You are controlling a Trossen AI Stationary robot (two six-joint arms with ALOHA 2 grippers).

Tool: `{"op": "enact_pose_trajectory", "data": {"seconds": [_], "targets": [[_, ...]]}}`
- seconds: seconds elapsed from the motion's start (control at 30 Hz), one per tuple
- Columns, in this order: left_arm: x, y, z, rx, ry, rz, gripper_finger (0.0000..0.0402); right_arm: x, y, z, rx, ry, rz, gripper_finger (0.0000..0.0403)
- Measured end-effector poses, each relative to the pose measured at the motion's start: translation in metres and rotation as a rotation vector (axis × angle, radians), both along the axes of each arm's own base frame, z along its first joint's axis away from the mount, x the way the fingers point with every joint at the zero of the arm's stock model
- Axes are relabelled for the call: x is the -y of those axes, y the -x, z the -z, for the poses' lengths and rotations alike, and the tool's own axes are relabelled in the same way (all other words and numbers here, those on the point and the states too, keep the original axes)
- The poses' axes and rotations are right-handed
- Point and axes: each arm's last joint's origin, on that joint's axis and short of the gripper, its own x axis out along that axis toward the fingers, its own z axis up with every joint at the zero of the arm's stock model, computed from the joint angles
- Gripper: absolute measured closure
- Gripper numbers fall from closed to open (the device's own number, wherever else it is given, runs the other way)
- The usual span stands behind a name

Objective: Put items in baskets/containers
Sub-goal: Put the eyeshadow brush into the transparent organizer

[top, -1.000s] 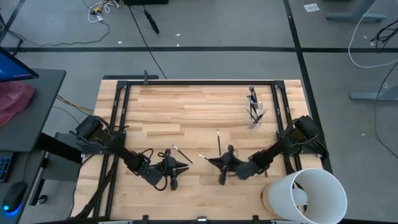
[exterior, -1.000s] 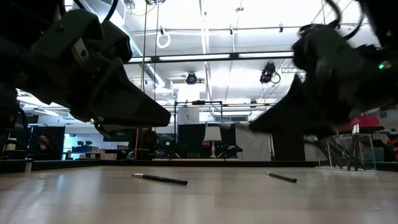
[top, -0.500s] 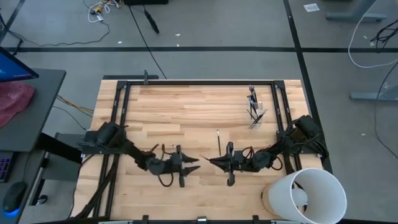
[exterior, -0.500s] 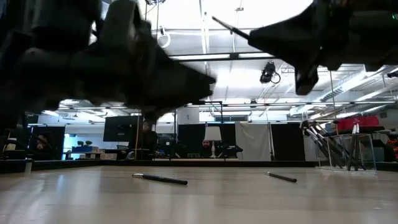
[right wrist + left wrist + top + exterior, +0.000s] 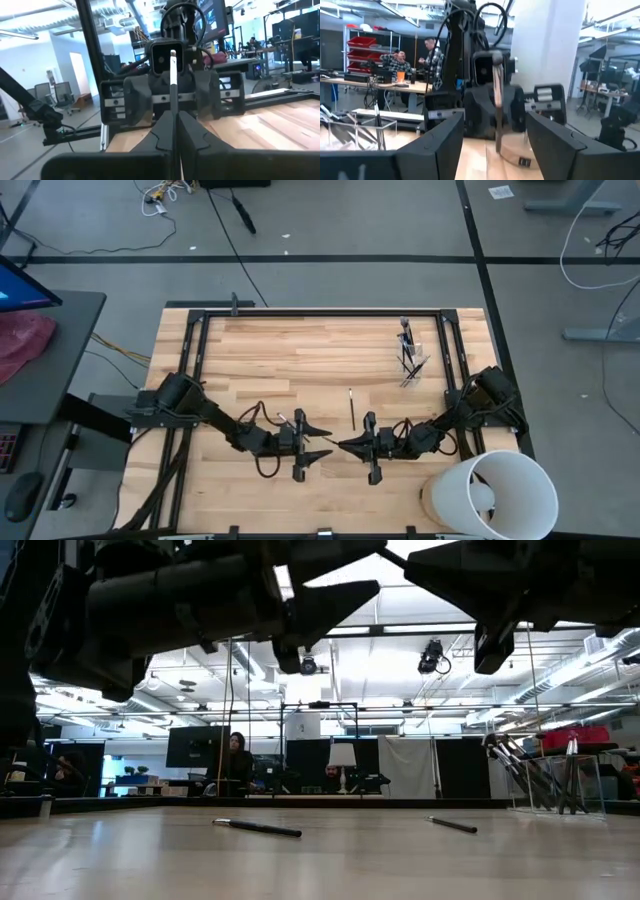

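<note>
A: Where do the two arms stand?
B: Both are raised over the front middle of the tabletop (image 5: 300,360), facing each other tip to tip. The left end effector (image 5: 322,441) points toward the right end effector (image 5: 343,445); they are near each other, with a small gap between.

A: State of the left end effector?
B: Spread wide. In the left wrist view its two dark fingers (image 5: 440,142) stand well apart and the tip of the right end effector's brush lies between them.

A: And the right one?
B: Pinched narrow on a brush (image 5: 173,82). The right wrist view shows the slim shaft rising upright from between the closed fingers (image 5: 192,132), pale at its upper end. From the left wrist view the same brush (image 5: 497,112) stands upright in front of the right arm's wrist body.

A: Other brushes?
B: One loose brush (image 5: 351,408) lies flat on the wood, just behind the two end effectors. The low view shows two dark brushes flat on the tabletop, one nearer the middle (image 5: 257,828) and one farther right (image 5: 453,825); I cannot match both to the high view.

A: The clear cup?
B: The clear cup (image 5: 410,360) stands at the far right of the tabletop with several brushes upright or leaning in it. A white bucket (image 5: 498,492) sits at the near right corner.
</note>
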Motion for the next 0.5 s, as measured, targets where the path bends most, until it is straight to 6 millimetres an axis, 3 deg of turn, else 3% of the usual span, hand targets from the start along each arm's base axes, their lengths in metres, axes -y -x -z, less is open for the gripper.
{"op": "enact_pose_trajectory", "data": {"seconds": [0.3, 0.5], "targets": [[0.004, -0.009, -0.013, 0.055, -0.030, 0.020, 0.0210, -0.004, 0.002, 0.000, 0.000, 0.000, -0.014, 0.0394], [0.005, -0.011, -0.015, 0.065, -0.027, 0.027, 0.0259, -0.007, 0.004, 0.000, 0.000, -0.001, -0.024, 0.0394]]}}
